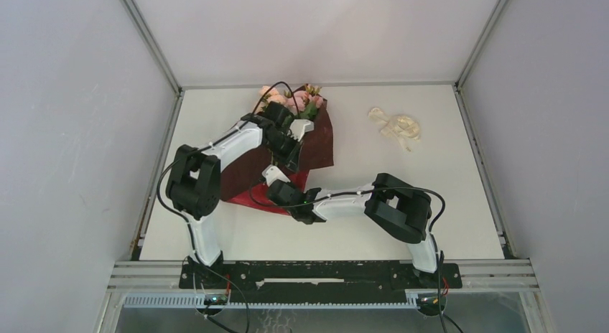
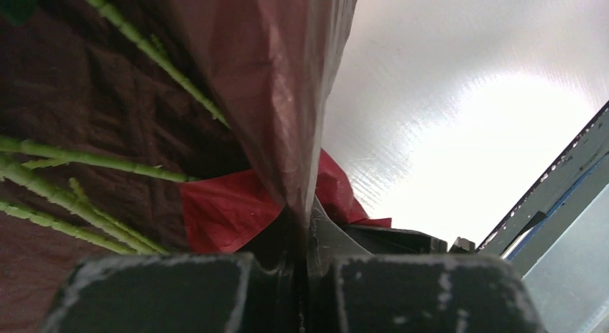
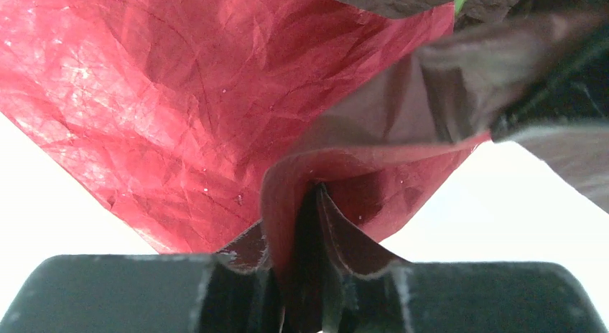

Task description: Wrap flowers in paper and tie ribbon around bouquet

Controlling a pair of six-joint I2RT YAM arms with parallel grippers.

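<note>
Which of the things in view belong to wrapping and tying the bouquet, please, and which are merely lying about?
Belong to the job: pale-pink artificial roses with thin green stems; deep red crinkly wrapping paper; cream-white curled ribbon, untouched.
Merely there: white tabletop; black mounting bar under the arms.

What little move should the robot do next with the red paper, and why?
Probably the left claw should pull its pinched edge of the paper over the green stems, which lie uncovered. The right claw pinches the paper's near corner, steadying it, and the ribbon lies untouched off to the side.
</note>
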